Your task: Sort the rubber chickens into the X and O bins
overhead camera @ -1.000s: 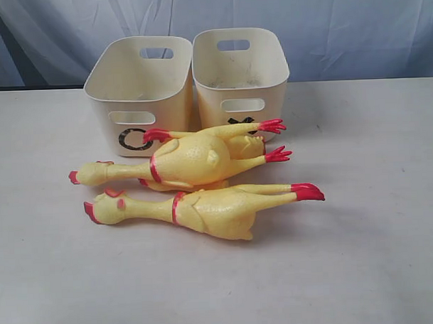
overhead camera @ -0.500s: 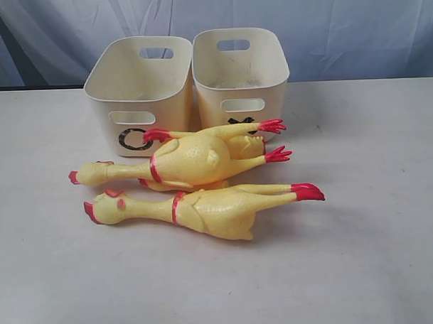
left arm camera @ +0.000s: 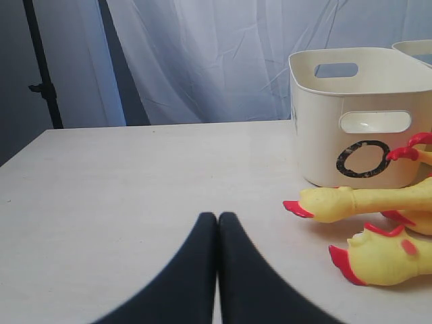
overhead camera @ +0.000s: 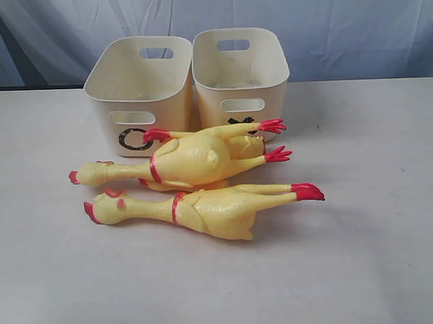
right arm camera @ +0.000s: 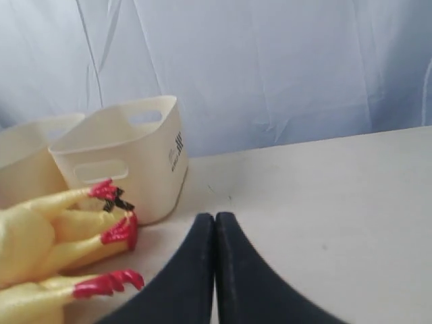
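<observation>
Two cream tubs stand side by side at the back of the table. The O bin point(overhead camera: 136, 94) is on the left and the X bin point(overhead camera: 242, 76) on the right, its mark partly hidden by red feet. In front lie the rubber chickens. One long chicken point(overhead camera: 211, 208) is nearest; another point(overhead camera: 195, 159) rests on further yellow pieces against the bins. The two visible heads point left. My left gripper point(left arm camera: 218, 217) is shut and empty, left of the heads point(left arm camera: 337, 202). My right gripper point(right arm camera: 215, 217) is shut and empty, right of the feet point(right arm camera: 111, 233). Neither gripper shows in the exterior view.
The pale table point(overhead camera: 362, 256) stretches wide in front of and on both sides of the chickens. A blue-white curtain point(overhead camera: 340, 22) hangs behind the bins. A dark stand point(left arm camera: 40, 67) rises past the table's far left corner.
</observation>
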